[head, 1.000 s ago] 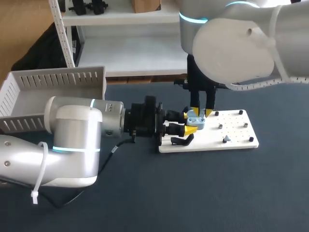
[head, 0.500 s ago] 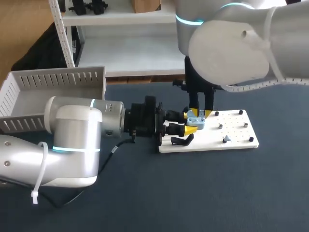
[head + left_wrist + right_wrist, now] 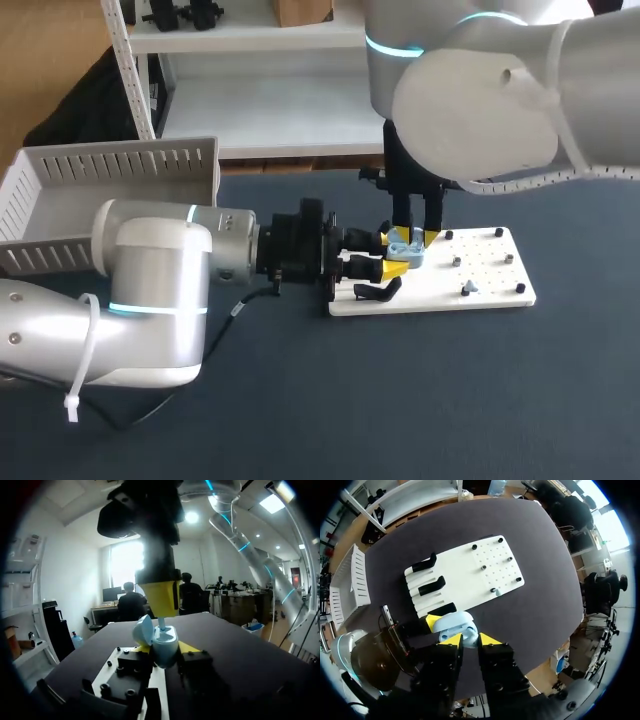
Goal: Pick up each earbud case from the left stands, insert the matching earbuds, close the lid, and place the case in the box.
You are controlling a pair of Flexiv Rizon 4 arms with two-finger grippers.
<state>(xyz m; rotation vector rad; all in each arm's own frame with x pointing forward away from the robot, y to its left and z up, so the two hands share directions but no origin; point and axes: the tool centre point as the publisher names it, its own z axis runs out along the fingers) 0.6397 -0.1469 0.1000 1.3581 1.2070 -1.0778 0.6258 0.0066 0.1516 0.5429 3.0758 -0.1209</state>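
A light blue earbud case (image 3: 407,252) with its lid open is held sideways over the white board's left end. My left gripper (image 3: 392,256) is shut on it, one yellow tip on each side of the case (image 3: 162,647). My right gripper (image 3: 417,236) points straight down over the open case (image 3: 455,625). Its yellow tips are shut on a small pale earbud (image 3: 161,625) whose stem sits at the case's opening. The raised lid (image 3: 143,630) tilts away beside the earbud. Another light blue earbud (image 3: 467,288) lies on the board.
The white pegboard (image 3: 485,270) carries small black pegs and black stands (image 3: 432,585) at its left end. A grey slatted box (image 3: 110,185) stands at the back left of the dark table. A thin cable (image 3: 240,305) trails below my left wrist.
My right arm's upper body has shifted slightly to the left. Both grippers, the case and the earbud stay where they were.
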